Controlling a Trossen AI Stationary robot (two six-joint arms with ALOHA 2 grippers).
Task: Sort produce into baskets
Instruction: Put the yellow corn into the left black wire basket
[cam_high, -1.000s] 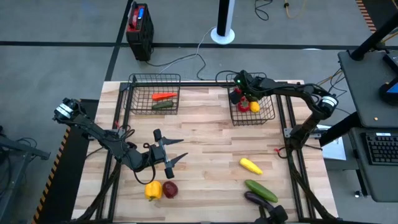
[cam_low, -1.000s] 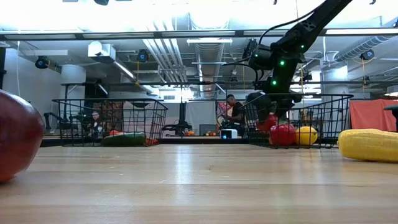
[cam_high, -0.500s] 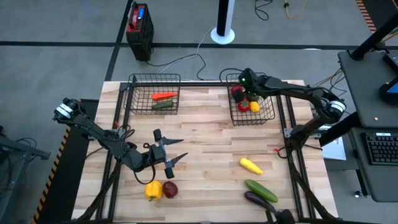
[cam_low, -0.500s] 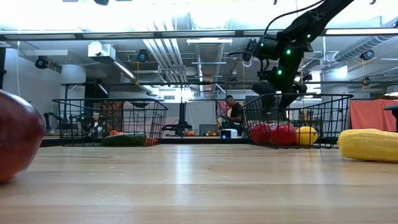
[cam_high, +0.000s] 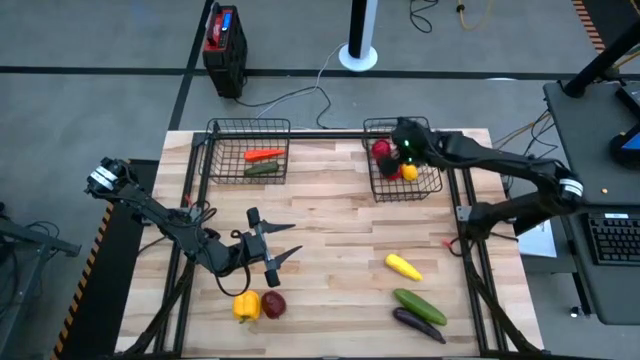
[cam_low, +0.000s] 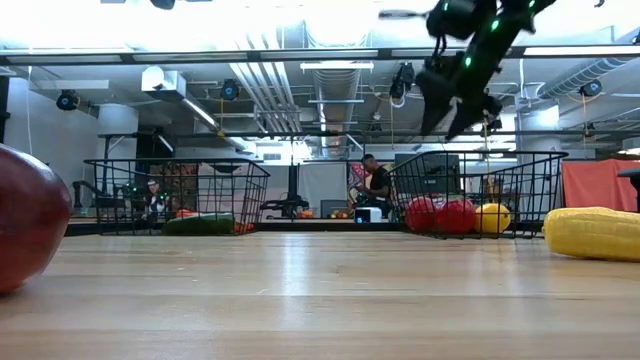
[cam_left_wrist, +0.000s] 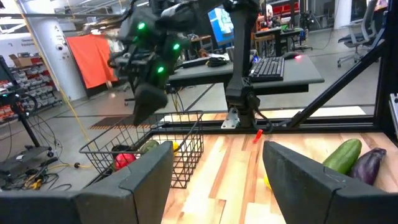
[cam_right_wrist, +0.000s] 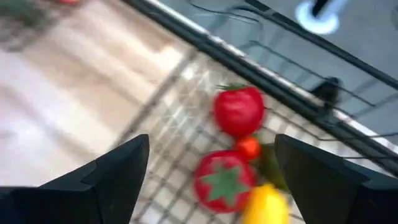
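High view: nearest edge of the tabletop is carrying the unsorted pieces. A yellow pepper and a dark red fruit are lying touching each other just beside the left pincer, which is waiting high over the wood with its fingers spread about halfway and nothing between them. Over on the right side, a yellow ear of corn, a green cucumber and a purple eggplant are sitting near one another.

Farther back, the left basket is holding a carrot and a cucumber. The right basket is holding tomatoes and a yellow piece. The right pincer is hanging above that basket, fingers wide apart and empty.

Judgement: a drop into the right basket looks finished; five pieces are waiting. Next move is probably calling for the right arm to swing toward the near-right group and come down over one piece, fingers straddling it.

Hard to make out: the right wrist view is smeared, so the small red thing between the tomatoes is unclear. Low view is cutting off the dark red fruit and the corn at its edges. The left basket's contents are partly hidden behind wire.
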